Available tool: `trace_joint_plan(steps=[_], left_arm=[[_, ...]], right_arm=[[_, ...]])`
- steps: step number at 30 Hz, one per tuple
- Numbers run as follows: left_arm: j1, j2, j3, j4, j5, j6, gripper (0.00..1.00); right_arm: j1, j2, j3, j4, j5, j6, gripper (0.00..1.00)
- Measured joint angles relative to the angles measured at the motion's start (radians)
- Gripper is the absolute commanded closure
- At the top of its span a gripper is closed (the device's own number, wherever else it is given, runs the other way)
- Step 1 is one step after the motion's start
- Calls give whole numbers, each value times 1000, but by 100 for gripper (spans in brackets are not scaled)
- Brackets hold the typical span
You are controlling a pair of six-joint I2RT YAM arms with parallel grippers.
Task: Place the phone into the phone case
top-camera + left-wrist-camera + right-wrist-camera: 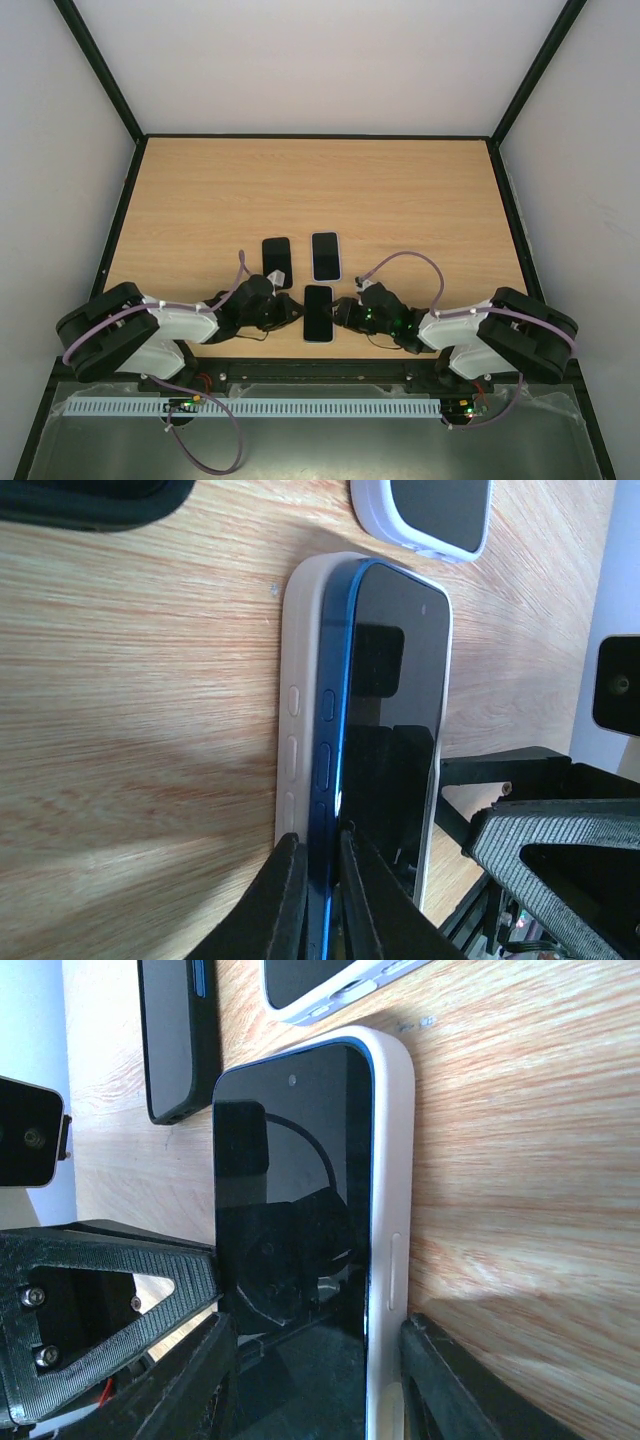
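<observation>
A blue phone with a dark screen lies partly in a white phone case near the table's front middle. Its left long edge stands raised out of the case, and its right edge sits inside. My left gripper is shut on that raised blue edge. My right gripper is partly open at the phone's right side: one finger is by the dark screen, the other by the case's white side wall.
A black phone and a second phone in a white case lie just beyond the worked phone. Both also show in the right wrist view, the black one and the white one. Black frame rails border the wooden table.
</observation>
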Motion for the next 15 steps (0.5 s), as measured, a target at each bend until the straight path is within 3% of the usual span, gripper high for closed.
trace_joint_plan(steps=[15], left_arm=[[-24, -21, -24, 17, -45, -50, 88]], right_arm=[[-17, -34, -39, 108, -52, 66, 54]])
